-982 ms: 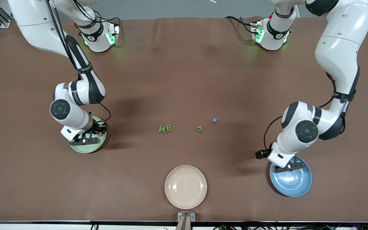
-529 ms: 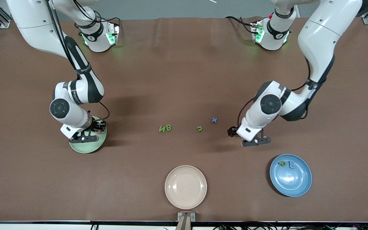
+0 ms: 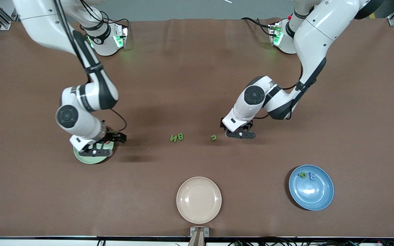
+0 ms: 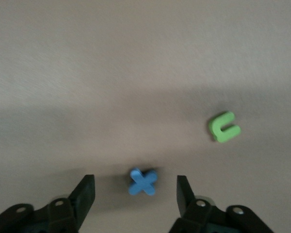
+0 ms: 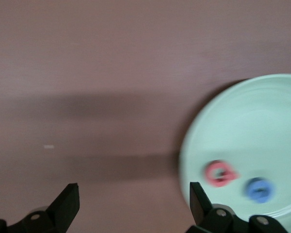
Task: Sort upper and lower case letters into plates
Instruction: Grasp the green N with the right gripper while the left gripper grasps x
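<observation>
We see two green letters [image 3: 176, 137] and a green hook [image 3: 213, 137] mid-bench, a blue x [image 4: 143, 181] beside it, two letters in the blue plate [image 3: 323, 200], and red [image 5: 220, 174] and blue [image 5: 258, 190] ones in the mint plate [image 5: 262, 121].

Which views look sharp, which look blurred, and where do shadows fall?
Front view: sharp; soft arm shadows on the brown table. Left wrist view: slightly soft; a shadow band lies above the blue x, which sits between the open fingers. Right wrist view: smeared, blurring the red letter in the mint plate.
</observation>
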Controlling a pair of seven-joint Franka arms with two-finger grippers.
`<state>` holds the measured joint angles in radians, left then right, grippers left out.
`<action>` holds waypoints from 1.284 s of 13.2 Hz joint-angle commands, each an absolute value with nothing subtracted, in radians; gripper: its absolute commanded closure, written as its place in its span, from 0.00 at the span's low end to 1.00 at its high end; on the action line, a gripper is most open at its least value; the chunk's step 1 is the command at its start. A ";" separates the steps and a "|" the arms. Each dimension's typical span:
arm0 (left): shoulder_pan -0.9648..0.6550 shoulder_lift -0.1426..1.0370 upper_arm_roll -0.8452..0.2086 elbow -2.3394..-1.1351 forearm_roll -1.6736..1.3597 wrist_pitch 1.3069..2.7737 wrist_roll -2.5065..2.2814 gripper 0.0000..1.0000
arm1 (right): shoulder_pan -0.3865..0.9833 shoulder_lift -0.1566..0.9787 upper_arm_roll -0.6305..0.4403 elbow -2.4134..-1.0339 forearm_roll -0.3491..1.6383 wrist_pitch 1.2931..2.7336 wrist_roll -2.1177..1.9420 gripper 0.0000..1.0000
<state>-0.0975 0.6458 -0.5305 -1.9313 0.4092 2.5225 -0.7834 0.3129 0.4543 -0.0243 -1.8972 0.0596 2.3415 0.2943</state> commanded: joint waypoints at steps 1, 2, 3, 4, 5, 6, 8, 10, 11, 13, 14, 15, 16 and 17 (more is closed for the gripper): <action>-0.112 0.655 -0.522 -1.937 0.437 2.526 -0.796 0.35 | 0.444 0.535 -0.029 -1.807 0.069 2.356 0.522 0.00; -0.113 0.661 -0.522 -1.936 0.437 2.525 -0.796 0.38 | 0.481 0.572 -0.029 -1.768 0.066 2.361 0.601 0.00; -0.115 0.663 -0.522 -1.934 0.437 2.522 -0.796 0.43 | 0.521 0.616 -0.031 -1.731 0.055 2.374 0.679 0.00; -0.115 0.672 -0.522 -1.930 0.439 2.522 -0.796 0.46 | 0.556 0.649 -0.032 -1.711 0.052 2.393 0.743 0.00; -0.115 0.683 -0.520 -1.916 0.442 2.522 -0.795 0.49 | 0.581 0.673 -0.035 -1.698 0.049 2.419 0.791 0.00; -0.117 0.696 -0.522 -1.911 0.469 2.522 -0.796 0.50 | 0.592 0.689 -0.037 -1.695 0.041 2.440 0.808 0.00; -0.120 0.704 -0.519 -1.908 0.506 2.522 -0.796 0.55 | 0.594 0.696 -0.037 -1.695 0.025 2.448 0.811 0.00; -0.120 0.706 -0.518 -1.905 0.506 2.522 -0.796 0.71 | 0.594 0.704 -0.037 -1.687 0.025 2.468 0.811 0.00; -0.120 0.706 -0.518 -1.902 0.506 2.520 -0.796 0.83 | 0.594 0.712 -0.038 -1.684 0.025 2.473 0.811 0.00; -0.111 0.695 -0.518 -1.873 0.506 2.482 -0.795 0.98 | 0.598 0.729 -0.038 -1.671 0.023 2.476 0.813 0.00; -0.101 0.692 -0.518 -1.827 0.508 2.409 -0.790 0.99 | 0.607 0.735 -0.044 -1.666 0.021 2.476 0.815 0.00; -0.100 0.692 -0.518 -1.762 0.508 2.313 -0.788 0.99 | 0.626 0.741 -0.061 -1.666 0.020 2.476 0.828 0.00; -0.098 0.692 -0.518 -1.700 0.508 2.243 -0.784 0.99 | 0.646 0.750 -0.078 -1.666 0.020 2.477 0.833 0.00; -0.094 0.692 -0.515 -1.656 0.506 2.196 -0.775 0.99 | 0.663 0.756 -0.092 -1.666 0.020 2.496 0.834 0.00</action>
<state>-0.0938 0.6843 -0.5161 -1.7616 0.4849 2.3018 -0.7815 0.6176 0.7306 -0.0544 -1.6846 0.0357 2.4739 0.7989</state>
